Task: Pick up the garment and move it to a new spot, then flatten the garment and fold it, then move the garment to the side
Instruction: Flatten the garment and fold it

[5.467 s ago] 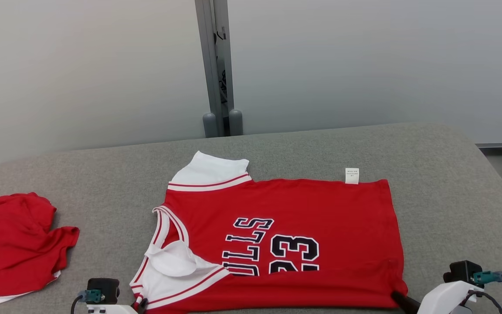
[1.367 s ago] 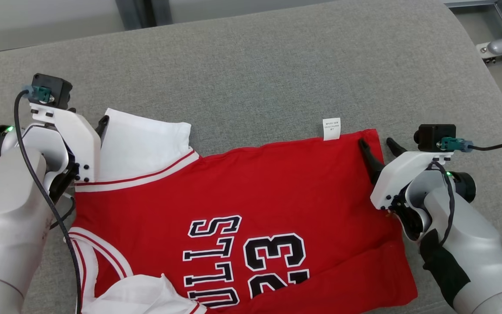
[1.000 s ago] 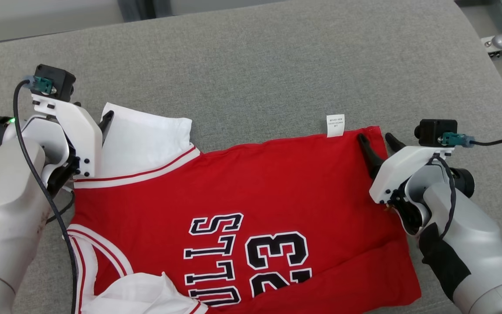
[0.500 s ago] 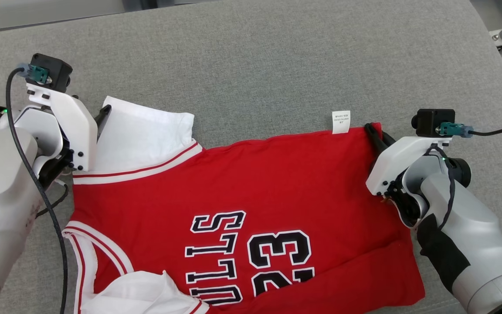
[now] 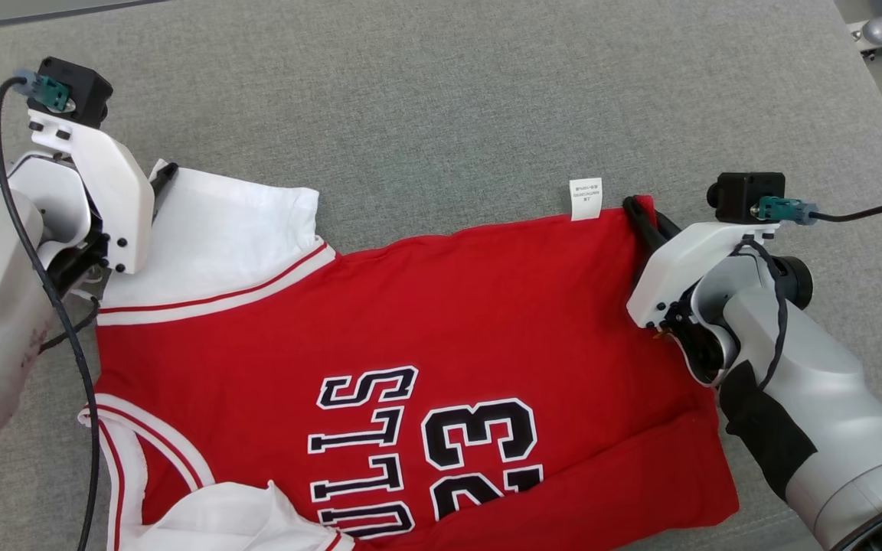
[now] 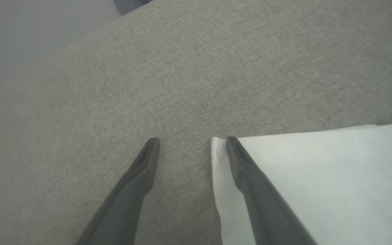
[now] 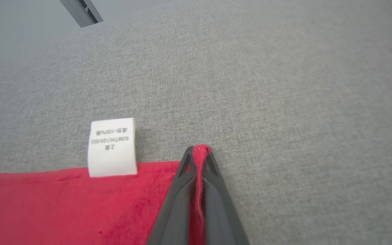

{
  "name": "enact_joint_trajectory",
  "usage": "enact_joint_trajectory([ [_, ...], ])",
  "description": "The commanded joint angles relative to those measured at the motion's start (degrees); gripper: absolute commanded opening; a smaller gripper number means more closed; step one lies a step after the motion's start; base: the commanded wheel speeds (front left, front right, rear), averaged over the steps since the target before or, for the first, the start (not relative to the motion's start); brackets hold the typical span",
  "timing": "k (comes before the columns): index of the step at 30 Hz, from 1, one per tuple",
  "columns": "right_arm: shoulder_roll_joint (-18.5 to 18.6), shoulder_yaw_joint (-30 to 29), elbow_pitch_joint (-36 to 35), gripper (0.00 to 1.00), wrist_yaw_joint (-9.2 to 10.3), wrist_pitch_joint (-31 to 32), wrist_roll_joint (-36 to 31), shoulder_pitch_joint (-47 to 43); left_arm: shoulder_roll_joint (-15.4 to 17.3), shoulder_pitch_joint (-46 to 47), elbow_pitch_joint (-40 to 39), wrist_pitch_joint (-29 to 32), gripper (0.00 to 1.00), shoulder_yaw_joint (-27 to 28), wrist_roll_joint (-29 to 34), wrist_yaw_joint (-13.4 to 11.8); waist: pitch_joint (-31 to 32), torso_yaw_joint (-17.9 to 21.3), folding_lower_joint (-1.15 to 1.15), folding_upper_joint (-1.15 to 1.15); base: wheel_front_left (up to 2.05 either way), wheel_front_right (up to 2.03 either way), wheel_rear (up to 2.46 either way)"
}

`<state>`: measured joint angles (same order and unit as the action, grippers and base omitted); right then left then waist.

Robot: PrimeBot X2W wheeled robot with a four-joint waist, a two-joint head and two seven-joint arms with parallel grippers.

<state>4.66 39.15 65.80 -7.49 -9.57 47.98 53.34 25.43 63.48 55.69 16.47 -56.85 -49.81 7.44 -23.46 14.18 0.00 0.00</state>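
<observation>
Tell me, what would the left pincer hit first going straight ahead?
Probably the grey fabric tabletop; the open left pincer straddles the white corner edge of the red-and-white jersey.

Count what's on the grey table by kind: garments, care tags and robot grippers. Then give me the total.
red jersey: 1
white care tag: 1
grippers: 2 (left gripper open, right gripper shut on the red jersey's corner)
Total: 4
</observation>
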Motion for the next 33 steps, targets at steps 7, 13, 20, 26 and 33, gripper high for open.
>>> enact_joint_trajectory([
  [7,-0.16,3.2,0.88,0.0,-0.02,-0.52,3.19,0.05,1.0,0.7,-1.51,2.75,0.71,-5.39,-4.4,0.05,0.04,0.19,0.0,0.0,0.0,0.0,0.0],
  [13,0.0,4.4,1.35,0.0,-0.02,-0.76,4.61,0.29,2.4,1.11,-2.83,2.05,0.0,-7.37,-7.15,0.04,0.2,-0.12,0.0,0.0,0.0,0.0,0.0],
  [20,0.23,5.76,1.45,0.0,-0.02,-1.17,5.83,-0.09,1.77,2.06,-1.79,-1.69,0.0,-8.37,-8.26,0.04,0.83,-0.49,0.0,0.0,0.0,0.0,0.0],
  [26,2.0,7.49,0.46,0.0,-0.01,-2.79,7.14,-1.99,0.93,0.6,-2.57,-6.68,0.0,-8.97,-10.63,0.04,3.45,-1.7,0.0,0.0,0.0,0.0,0.0],
  [33,4.48,9.51,-1.05,0.0,-0.01,-4.06,8.07,-4.17,2.03,-1.41,-4.75,-9.62,0.0,-10.16,-12.83,0.04,5.99,-2.95,0.0,0.0,0.0,0.0,0.0],
])
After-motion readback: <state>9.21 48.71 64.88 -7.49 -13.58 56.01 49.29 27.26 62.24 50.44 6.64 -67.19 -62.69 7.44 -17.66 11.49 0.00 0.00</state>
